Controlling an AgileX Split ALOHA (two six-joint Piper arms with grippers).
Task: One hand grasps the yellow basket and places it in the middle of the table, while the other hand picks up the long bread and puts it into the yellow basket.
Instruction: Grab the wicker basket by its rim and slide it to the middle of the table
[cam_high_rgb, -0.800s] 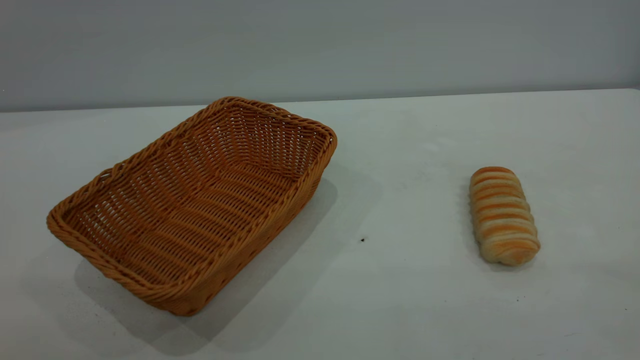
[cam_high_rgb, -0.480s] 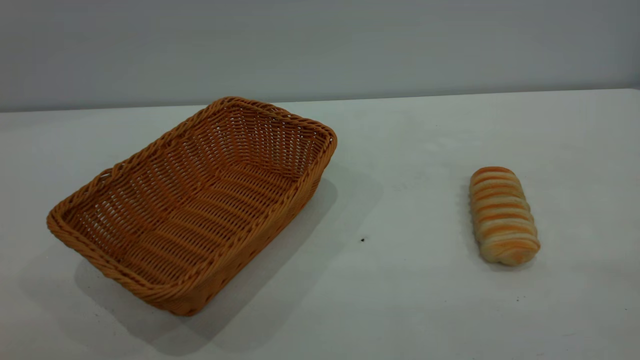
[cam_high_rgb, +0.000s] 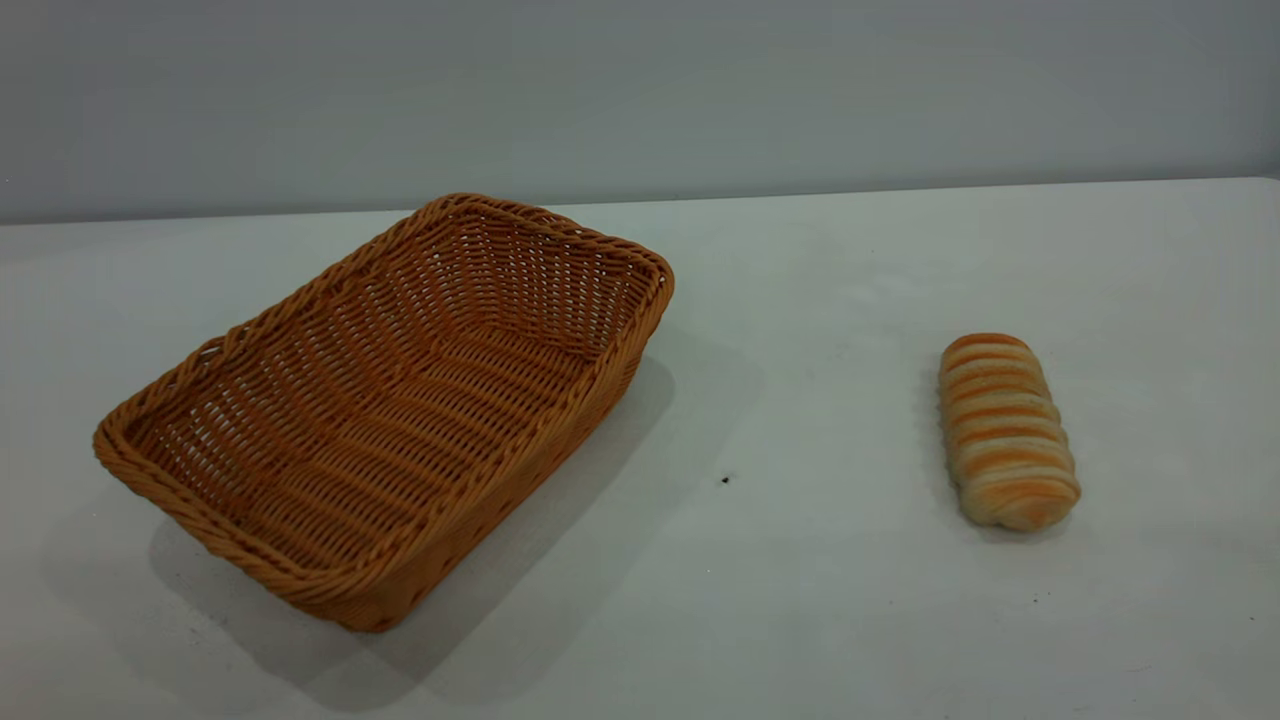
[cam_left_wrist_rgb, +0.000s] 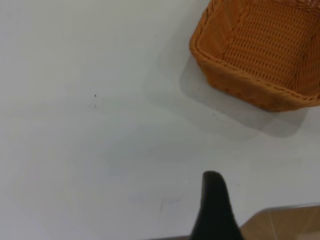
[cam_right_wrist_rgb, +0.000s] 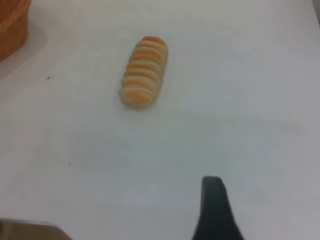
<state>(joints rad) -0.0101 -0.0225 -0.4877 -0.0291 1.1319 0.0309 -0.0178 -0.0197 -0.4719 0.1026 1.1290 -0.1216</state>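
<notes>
We see one black finger of the left gripper (cam_left_wrist_rgb: 214, 207) above bare table (cam_high_rgb: 800, 600), short of the basket (cam_high_rgb: 390, 410); opening indeterminate. Right gripper (cam_right_wrist_rgb: 215, 212) likewise, short of the bread (cam_high_rgb: 1005, 430), holding nothing.

woven wicker basket (cam_high_rgb: 385, 410), matt white table (cam_high_rgb: 820, 600)

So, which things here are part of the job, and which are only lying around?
Part of the job:
- yellow basket, empty, on the table's left side
- long bread, lying on the table at the right, apart from the basket

Only lying around:
- a tiny dark speck on the table between them
</notes>
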